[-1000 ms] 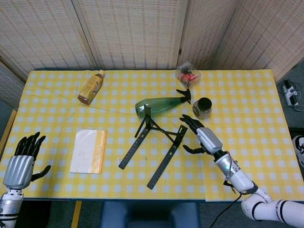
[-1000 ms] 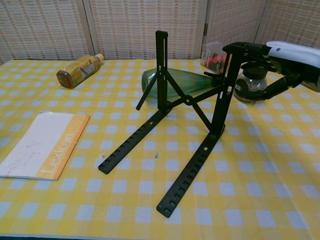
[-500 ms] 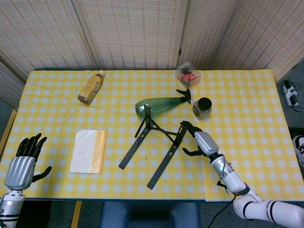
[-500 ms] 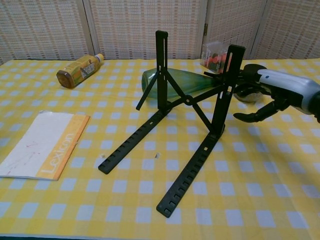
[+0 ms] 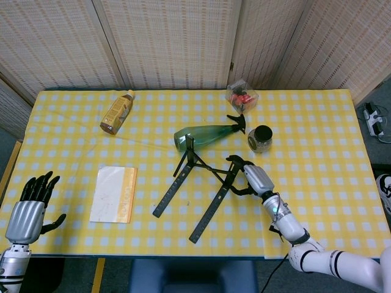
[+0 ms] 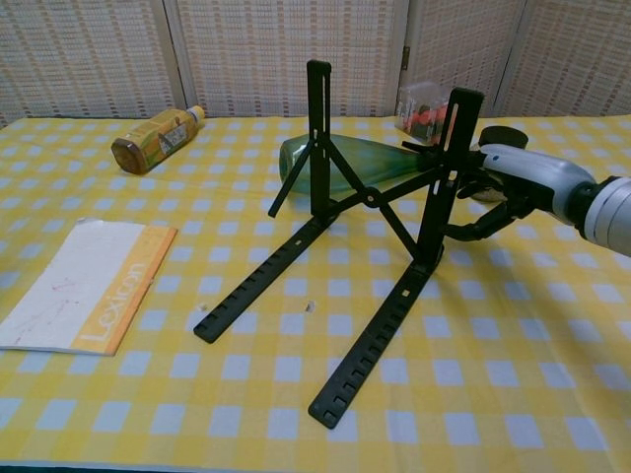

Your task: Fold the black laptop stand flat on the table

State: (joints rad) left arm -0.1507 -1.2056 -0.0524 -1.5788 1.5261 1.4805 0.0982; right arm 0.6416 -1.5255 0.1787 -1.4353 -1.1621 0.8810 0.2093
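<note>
The black laptop stand sits unfolded at the table's middle. Its two long rails lie flat and its two uprights stand up, joined by crossed struts. My right hand is against the right upright, its fingers curled behind the upper part and its thumb hooked in lower down, but it does not grip that upright yet. My left hand hovers over the front left corner of the table with its fingers spread and nothing in it. The chest view does not show it.
A green spray bottle lies just behind the stand. A dark-lidded jar stands behind my right hand, with a snack box further back. A tea bottle lies at the back left and a notebook at the front left.
My right hand dropped from above the right upright, then moved in against it, and its fingers and thumb have begun to close around it. The stand and my left hand have not moved.
</note>
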